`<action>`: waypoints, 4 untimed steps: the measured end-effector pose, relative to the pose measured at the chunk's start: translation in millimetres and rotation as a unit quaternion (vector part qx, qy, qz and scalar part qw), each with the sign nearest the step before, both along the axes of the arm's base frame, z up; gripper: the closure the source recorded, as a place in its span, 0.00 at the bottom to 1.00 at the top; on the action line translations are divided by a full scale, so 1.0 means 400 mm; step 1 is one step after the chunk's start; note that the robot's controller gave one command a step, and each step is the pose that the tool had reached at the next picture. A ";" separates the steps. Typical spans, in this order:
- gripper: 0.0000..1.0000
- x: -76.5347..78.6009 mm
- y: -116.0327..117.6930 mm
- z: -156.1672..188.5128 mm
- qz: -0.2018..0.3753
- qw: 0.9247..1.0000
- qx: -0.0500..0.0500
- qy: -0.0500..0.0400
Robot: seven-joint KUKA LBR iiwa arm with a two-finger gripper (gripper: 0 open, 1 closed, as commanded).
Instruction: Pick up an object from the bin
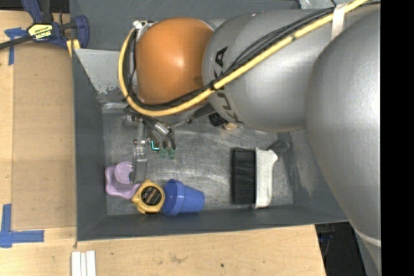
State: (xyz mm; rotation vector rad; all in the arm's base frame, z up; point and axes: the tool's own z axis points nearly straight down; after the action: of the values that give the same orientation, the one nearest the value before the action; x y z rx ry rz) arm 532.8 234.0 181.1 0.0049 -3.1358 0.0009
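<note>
Down at the bin's (88, 158) left end, the gripper (152, 150) hangs open and empty beside a purple thing (118, 180), below the arm (272, 74) marked KUKA.

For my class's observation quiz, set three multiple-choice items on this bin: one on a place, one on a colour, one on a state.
1. Where in the bin does the black brush lie?
A) right part of the floor
B) far left corner
C) on the rim

2. What colour is the cup?
A) red
B) blue
C) green

3. How does the cup rest?
A) upright
B) on its side
C) upside down on the brush

Answers:
1 A: the brush lies on the floor's right part, next to a white piece.
2 B: the cup is plainly blue.
3 B: it lies tipped beside the yellow tape measure.
</note>
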 end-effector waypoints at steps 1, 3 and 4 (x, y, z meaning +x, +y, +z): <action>0.00 0.006 -0.002 0.011 -0.001 1.000 0.001 -0.004; 1.00 -0.076 -0.026 -0.252 0.026 1.000 0.000 -0.003; 1.00 -0.076 -0.027 -0.252 0.026 1.000 0.000 -0.003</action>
State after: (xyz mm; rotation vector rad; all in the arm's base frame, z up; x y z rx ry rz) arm 502.3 223.3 80.2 0.0877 -3.1409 0.0010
